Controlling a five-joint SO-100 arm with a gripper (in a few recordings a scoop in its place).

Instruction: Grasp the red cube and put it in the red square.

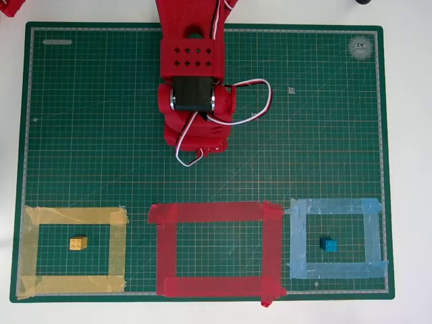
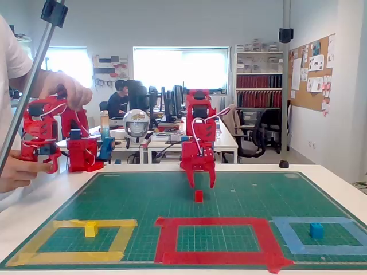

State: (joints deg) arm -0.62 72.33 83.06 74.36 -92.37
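On the green cutting mat (image 2: 114, 195), we find the red cube (image 2: 198, 196) resting flat, behind the far strip of the red square (image 2: 215, 256) as the fixed view shows it, and outside that frame. We note the cube sits well apart from the tape, roughly in line with the frame's middle. Directly above the cube hangs the gripper (image 2: 199, 182), pointing down, its two red fingers spread apart on either side with a clear gap between them and nothing held; the fingertips stand just above the cube without touching it, as far as we can judge. From overhead, the red arm (image 1: 192, 88) covers that spot, and a white cable (image 1: 253, 101) loops off its right side. Relative to the red square (image 1: 216, 212), we record a yellow tape frame (image 1: 74, 216) just beside it on the left, holding a yellow cube (image 1: 78, 243), and a light-blue tape frame (image 1: 335, 206) touching it on the right, holding a blue cube (image 1: 328, 244). The interior of the red square shows bare mat.
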